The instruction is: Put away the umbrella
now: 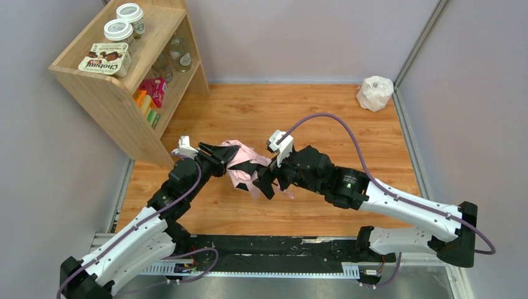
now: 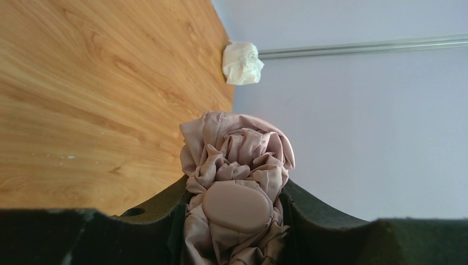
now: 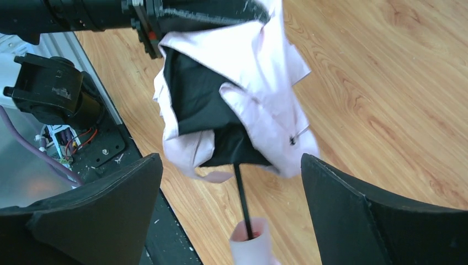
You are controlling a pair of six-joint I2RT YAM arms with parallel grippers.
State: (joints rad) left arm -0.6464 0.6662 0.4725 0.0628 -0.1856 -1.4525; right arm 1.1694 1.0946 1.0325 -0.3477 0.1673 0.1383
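The umbrella (image 1: 241,154) hangs in the air over the middle of the desk (image 1: 311,118), stretched between my two pincers and touching nothing below. Its pink canopy is crumpled and only half gathered, with the black lining showing. The thin shaft (image 3: 242,193) runs out of the folds to the small handle (image 3: 251,243).

My left pincer (image 1: 223,159) is clenched on the top end of the canopy. In the left wrist view the bunched fabric and its oval cap (image 2: 237,205) sit squeezed between my fingers (image 2: 325,226). My right pincer (image 3: 230,163) is released: its fingers stand wide apart on either side of the handle, which lies between them without touching either.

I judge the step in hand to be collapsing the umbrella, not stowing it; the shaft is out and the canopy is loose. The next move calls for the right pincer to close squarely on the handle and press it along the line of the shaft toward the left, which must hold firm. Any sideways push could bend the shaft or drag fabric out of my left grip.

A shelf (image 1: 112,87) stands at the far left corner and a white bag (image 1: 375,93) lies at the far right corner, both well apart from the umbrella.
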